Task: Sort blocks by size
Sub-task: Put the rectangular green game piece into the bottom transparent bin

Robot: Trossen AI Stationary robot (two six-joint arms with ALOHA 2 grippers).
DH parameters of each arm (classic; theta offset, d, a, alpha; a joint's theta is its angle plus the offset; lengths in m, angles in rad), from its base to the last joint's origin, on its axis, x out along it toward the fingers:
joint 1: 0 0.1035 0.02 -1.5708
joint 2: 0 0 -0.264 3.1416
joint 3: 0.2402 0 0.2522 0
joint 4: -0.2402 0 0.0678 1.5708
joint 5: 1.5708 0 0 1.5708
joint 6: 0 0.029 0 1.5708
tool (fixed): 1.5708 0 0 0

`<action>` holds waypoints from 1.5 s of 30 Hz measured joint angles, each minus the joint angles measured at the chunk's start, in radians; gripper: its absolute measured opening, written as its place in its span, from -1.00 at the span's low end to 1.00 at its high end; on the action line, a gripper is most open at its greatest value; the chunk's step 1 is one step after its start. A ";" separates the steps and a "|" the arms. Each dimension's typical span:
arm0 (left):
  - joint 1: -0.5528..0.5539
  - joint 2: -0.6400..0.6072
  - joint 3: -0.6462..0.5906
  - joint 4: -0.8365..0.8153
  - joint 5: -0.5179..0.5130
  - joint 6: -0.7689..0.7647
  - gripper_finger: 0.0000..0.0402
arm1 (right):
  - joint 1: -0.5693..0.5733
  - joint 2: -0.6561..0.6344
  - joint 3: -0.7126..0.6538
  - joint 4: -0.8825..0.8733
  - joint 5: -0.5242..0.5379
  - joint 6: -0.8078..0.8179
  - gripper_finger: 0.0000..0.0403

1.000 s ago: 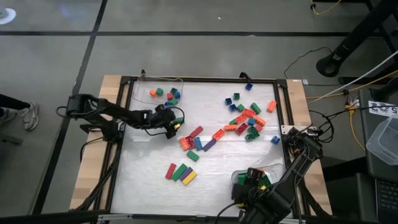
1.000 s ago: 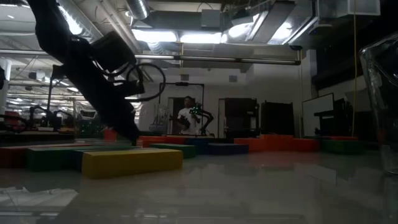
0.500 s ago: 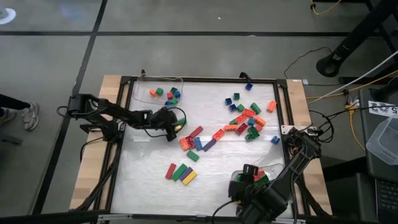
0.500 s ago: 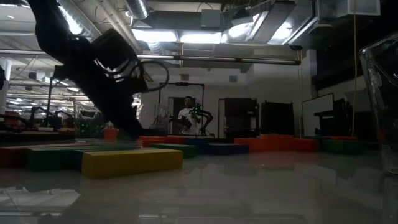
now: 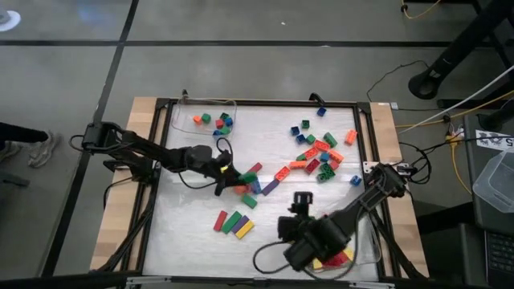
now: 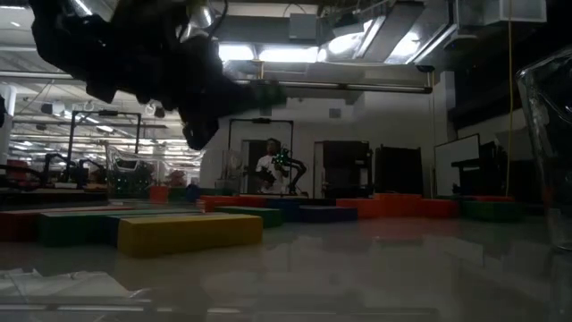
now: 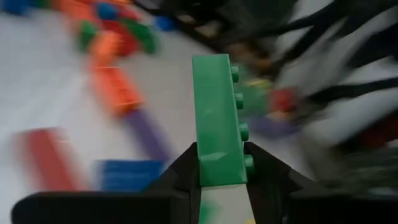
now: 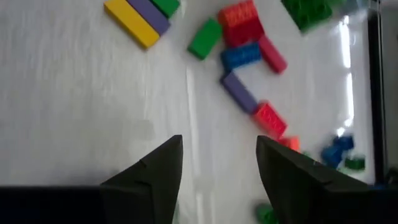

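The left pincer (image 5: 227, 173), just left of centre in the overhead frame, pinches a long green block (image 7: 217, 118) between its dark fingers (image 7: 177, 171); the wrist camera shows the block standing upright from the grip, its studs along one edge. Around it on the white surface (image 5: 185, 217) lie the other blocks: a red, green, purple and yellow row (image 5: 233, 223) at lower centre, a loose mixed cluster (image 5: 317, 152) at upper right, a few red, blue and purple pieces (image 5: 253, 183) at centre just beside the left pincer, and a small group (image 5: 215, 122) inside a clear tray at upper left. The right pincer (image 5: 301, 201) sits at lower centre right of the overhead frame, its two fingers (image 8: 155, 171) spread apart and empty above bare surface, with the yellow and purple long blocks (image 8: 137, 18) and a small green block (image 8: 205, 38) ahead of it. From table height, a yellow long block (image 6: 189, 233) fills the left foreground, and a person (image 6: 268, 167) stands far back in the room.
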 joint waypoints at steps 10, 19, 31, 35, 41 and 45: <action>-0.097 0.000 0.000 0.103 0.049 -0.193 -0.58 | -0.138 0.000 0.000 0.310 0.001 -0.501 0.01; -0.141 0.000 0.000 0.143 0.049 -0.249 -0.60 | -0.249 0.000 0.000 0.456 -0.093 -0.654 0.01; -0.141 0.000 0.000 0.226 0.049 -0.323 -0.60 | -0.276 0.039 0.001 0.492 -0.153 -0.770 0.07; -0.149 0.000 0.000 0.222 0.047 -0.344 -0.58 | -0.274 0.047 0.001 0.489 -0.106 -0.785 0.08; -0.152 0.000 0.000 0.222 0.043 -0.362 -0.60 | -0.274 0.048 0.001 0.488 -0.081 -0.786 0.08; -0.153 0.000 0.001 0.222 0.044 -0.366 -0.58 | -0.267 0.048 0.001 0.488 -0.079 -0.785 0.08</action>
